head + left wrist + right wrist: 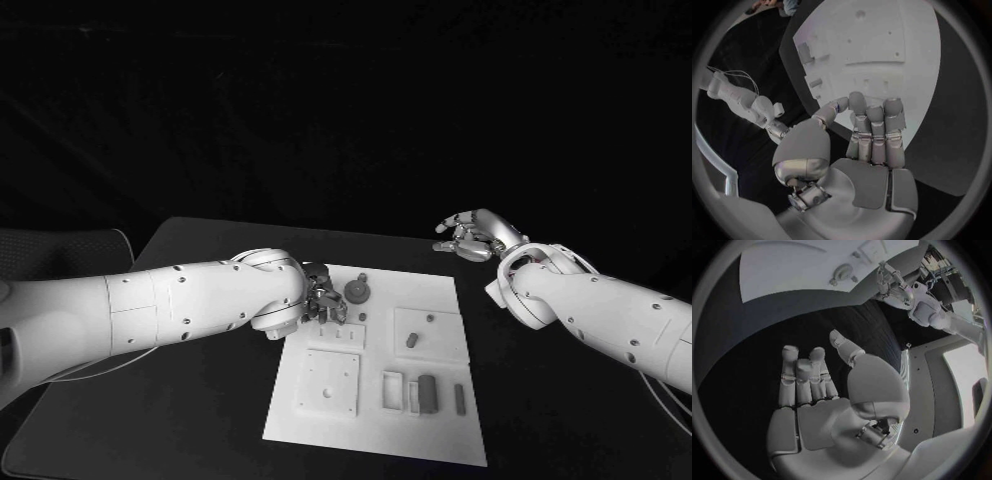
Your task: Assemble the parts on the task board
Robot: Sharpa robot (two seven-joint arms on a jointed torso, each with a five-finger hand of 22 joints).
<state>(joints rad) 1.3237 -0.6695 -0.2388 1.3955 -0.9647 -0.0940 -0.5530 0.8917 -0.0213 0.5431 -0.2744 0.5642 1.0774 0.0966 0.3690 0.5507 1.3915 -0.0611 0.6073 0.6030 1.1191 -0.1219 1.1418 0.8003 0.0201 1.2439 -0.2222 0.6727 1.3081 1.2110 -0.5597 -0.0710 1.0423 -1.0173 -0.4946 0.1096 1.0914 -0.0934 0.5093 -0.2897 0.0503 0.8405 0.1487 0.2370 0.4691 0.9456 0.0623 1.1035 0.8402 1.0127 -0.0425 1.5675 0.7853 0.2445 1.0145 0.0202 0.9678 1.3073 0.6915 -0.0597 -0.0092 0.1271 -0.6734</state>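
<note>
The white task board (378, 425) lies in the middle of the black table. On it are a round part (358, 291), a small part (413, 340) in a square recess, and long parts (428, 392) near the front. My left hand (325, 300) hovers over the board's far left corner, fingers pointing down. In the left wrist view the left hand (870, 135) keeps its fingers straight and together, and the thumb pinches a small part (838, 105) against a fingertip. My right hand (469, 238) hangs over the bare table beyond the board's far right corner, holding nothing, as the right hand (817, 385) also shows in its own wrist view.
A raised white square block (330, 380) sits on the board's near left. The board (879, 45) has several recesses and holes. Black table (173, 420) surrounds the board on all sides. In the right wrist view the left hand (891, 280) stands at the edge of the board (786, 270).
</note>
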